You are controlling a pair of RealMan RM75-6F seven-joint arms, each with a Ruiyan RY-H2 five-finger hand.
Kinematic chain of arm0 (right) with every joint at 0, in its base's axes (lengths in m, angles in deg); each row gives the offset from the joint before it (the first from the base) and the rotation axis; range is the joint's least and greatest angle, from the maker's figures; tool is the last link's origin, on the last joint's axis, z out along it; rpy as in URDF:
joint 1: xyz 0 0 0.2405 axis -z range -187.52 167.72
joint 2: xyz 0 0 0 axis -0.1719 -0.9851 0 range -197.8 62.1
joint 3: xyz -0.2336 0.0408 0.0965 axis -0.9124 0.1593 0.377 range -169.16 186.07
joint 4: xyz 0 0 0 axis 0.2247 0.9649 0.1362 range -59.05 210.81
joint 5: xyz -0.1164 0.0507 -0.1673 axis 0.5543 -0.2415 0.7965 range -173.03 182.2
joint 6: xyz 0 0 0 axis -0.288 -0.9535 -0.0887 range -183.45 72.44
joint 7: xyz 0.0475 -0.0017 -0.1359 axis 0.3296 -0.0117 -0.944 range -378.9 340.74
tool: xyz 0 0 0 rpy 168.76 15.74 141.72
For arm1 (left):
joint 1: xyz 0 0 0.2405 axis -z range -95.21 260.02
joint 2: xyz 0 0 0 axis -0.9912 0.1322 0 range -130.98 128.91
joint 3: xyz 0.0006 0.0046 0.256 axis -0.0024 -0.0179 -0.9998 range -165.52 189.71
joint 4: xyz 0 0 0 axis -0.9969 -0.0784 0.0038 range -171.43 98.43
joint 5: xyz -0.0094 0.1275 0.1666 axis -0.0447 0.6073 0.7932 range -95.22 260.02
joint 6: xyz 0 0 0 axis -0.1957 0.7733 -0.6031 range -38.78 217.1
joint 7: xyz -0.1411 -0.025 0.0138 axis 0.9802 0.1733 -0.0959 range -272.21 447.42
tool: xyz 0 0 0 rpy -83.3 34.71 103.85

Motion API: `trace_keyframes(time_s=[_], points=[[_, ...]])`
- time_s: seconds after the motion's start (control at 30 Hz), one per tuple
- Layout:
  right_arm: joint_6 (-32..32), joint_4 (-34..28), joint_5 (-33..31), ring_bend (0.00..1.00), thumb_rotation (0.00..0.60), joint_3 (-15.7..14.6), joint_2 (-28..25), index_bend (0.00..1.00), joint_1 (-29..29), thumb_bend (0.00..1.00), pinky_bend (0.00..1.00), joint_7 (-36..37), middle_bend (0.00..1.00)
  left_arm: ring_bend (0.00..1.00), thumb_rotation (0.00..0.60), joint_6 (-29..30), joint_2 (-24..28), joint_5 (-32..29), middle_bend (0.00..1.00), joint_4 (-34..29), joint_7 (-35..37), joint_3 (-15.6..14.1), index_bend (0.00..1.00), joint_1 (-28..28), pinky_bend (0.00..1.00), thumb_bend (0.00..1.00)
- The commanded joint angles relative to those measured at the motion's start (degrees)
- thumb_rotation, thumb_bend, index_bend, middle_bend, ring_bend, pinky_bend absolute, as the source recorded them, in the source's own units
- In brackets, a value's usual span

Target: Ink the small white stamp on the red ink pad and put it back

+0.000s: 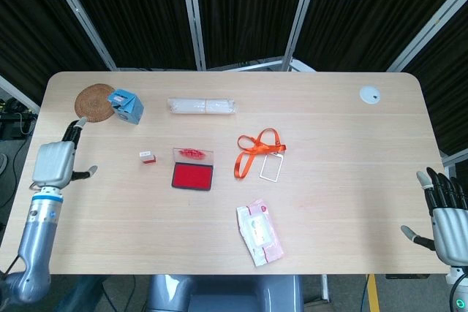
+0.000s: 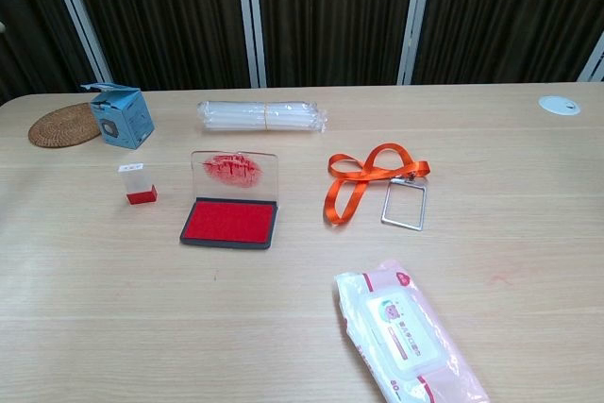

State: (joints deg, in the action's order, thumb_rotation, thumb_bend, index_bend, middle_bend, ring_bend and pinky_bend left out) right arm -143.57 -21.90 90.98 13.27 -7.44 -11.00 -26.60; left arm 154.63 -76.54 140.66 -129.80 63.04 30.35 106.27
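Stamp (image 1: 147,156) stands untouched beside the ink pad (image 1: 192,177); my left hand (image 1: 55,163), fingers spread and empty, must reach and grasp it.

One stamp (image 2: 140,183) stood on the surface (image 2: 528,205), and one ink pad (image 2: 229,222) lay there with its lid up. There was one blue box (image 2: 123,115), one woven coaster (image 2: 62,126), one bundle of clear tubes (image 2: 261,116), one orange lanyard (image 2: 363,176) with one badge holder (image 2: 405,204), one wipes pack (image 2: 406,337) and one white disc (image 2: 560,105). Two hands showed, the left hand (image 1: 53,164) and the right hand (image 1: 446,213).
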Motion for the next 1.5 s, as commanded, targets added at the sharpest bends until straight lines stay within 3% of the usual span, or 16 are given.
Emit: trace_keyframes(time_s=[0.03, 0.13, 0.33, 0.7, 1.5], points=[[1.00, 0.47, -1.82, 0.00, 0.600, 0.56, 0.22, 0.00, -0.36, 0.00, 0.00, -0.71, 0.00, 0.81, 0.600, -7.77, -6.37, -9.05, 0.29, 8.42, -2.52, 4.07, 0.25, 7.62, 0.84, 0.20], [2.10, 0.85, -3.71, 0.00, 0.600, 0.84, 0.35, 0.00, -0.54, 0.00, 0.00, -0.82, 0.00, 0.82, 0.600, -9.18, -9.66, -11.81, 0.34, 13.10, -3.87, 4.15, 0.33, 10.54, 0.85, 0.23], [2.94, 1.37, -5.47, 0.00, 0.600, 1.22, 0.48, 0.00, -0.81, 0.00, 0.00, -1.11, 0.00, 0.83, 0.600, -10.31, -15.61, -18.64, 0.36, 19.39, -6.82, 4.70, 0.40, 15.18, 0.85, 0.24], [3.71, 1.92, -7.17, 0.00, 0.600, 1.42, 0.26, 0.00, -0.87, 0.00, 0.00, -0.67, 0.00, 0.83, 0.600, -11.87, -21.32, -23.46, 0.39, 25.65, -8.14, 3.09, 0.43, 18.33, 0.85, 0.24], [4.28, 2.25, -8.05, 0.00, 0.600, 1.46, -0.02, 0.00, -1.20, 0.00, 0.00, 0.17, 0.00, 0.82, 0.600, -9.37, -25.64, -26.55, 0.48, 27.91, -9.01, 1.67, 0.45, 20.17, 0.85, 0.24]])
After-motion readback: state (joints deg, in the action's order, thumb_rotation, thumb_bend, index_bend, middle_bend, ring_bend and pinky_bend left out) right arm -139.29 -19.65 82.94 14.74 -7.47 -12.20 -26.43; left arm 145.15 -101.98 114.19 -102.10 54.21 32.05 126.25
